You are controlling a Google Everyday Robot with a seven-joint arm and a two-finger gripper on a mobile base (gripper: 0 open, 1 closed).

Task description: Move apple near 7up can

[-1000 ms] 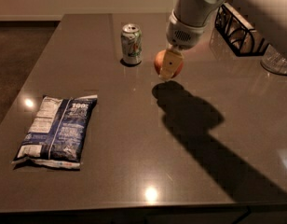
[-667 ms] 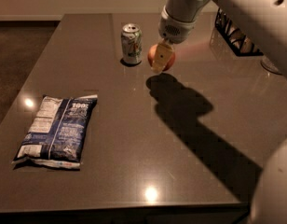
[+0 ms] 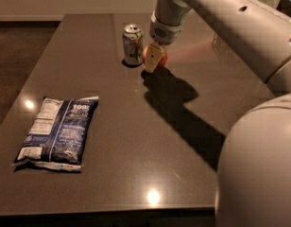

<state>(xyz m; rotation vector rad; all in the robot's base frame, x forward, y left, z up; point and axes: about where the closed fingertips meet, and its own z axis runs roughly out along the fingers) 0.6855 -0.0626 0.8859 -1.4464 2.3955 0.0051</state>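
The 7up can (image 3: 133,44) stands upright on the dark table at the far middle, white and green with a silver top. The red-orange apple (image 3: 159,58) is just right of the can, low over the table or resting on it. My gripper (image 3: 153,57) comes down from above and is shut on the apple, with one yellowish finger (image 3: 151,58) across its front. The apple and the can are a small gap apart.
A dark blue chip bag (image 3: 58,132) lies flat at the near left of the table (image 3: 136,141). My arm (image 3: 230,18) spans the upper right and its large body (image 3: 259,174) fills the lower right corner. The table's front edge is near the bottom.
My gripper has carried the apple to the left, from well right of the can to right beside it. The wire rack at the back right is now out of view.
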